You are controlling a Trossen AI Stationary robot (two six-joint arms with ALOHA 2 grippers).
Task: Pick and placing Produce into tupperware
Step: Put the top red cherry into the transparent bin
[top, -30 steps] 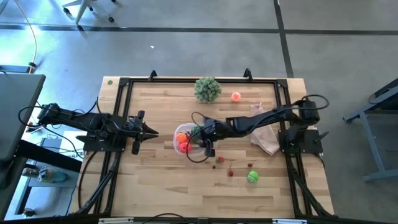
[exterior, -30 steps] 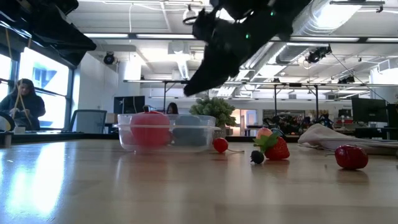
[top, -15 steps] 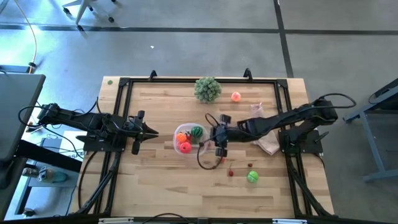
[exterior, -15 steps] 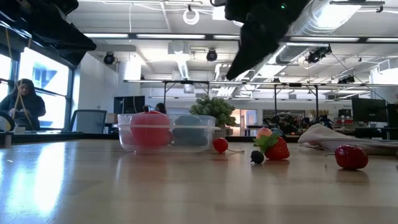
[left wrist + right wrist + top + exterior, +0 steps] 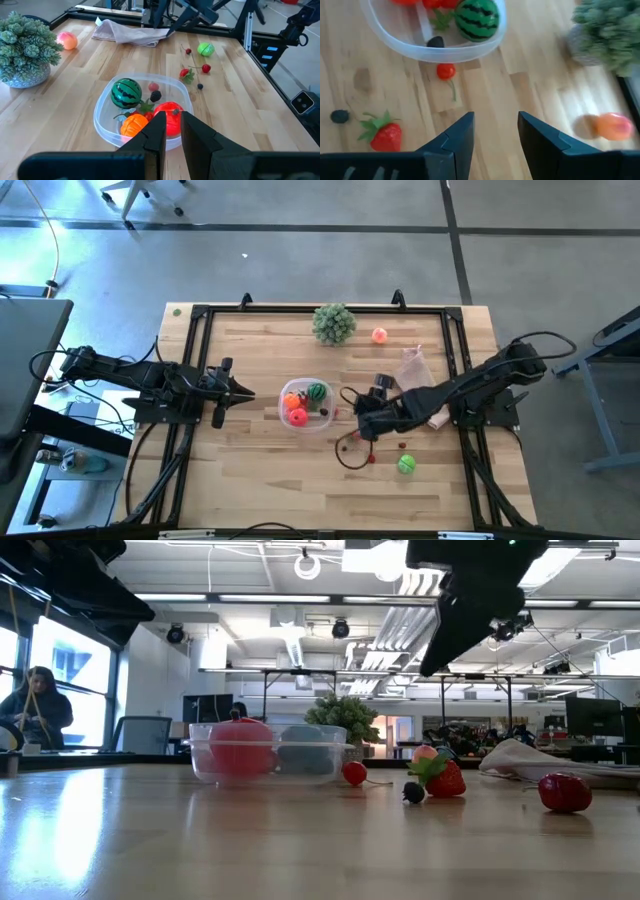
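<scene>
The clear tupperware stands mid-table and holds a red ball, an orange one, a striped green ball and small berries. Loose Produce lies to its right: a cherry, a strawberry, a dark berry, a green ball and a pink-orange ball. My right gripper hovers open just right of the tupperware, slanting down, with nothing between its fingers. My left gripper waits shut to the left of the tupperware.
A bushy pale-green potted plant sits at the far edge. A pinkish-white bag lies at the right, partly under my right arm. A black frame runs around the tabletop. Bare wood lies along the near edge.
My right gripper has drawn back from above the tupperware toward the table's right edge, rising a little and tipping up from a steep downward pitch to a shallower slant. Its finger gap looks the same. The Produce in the tupperware has stayed put.
</scene>
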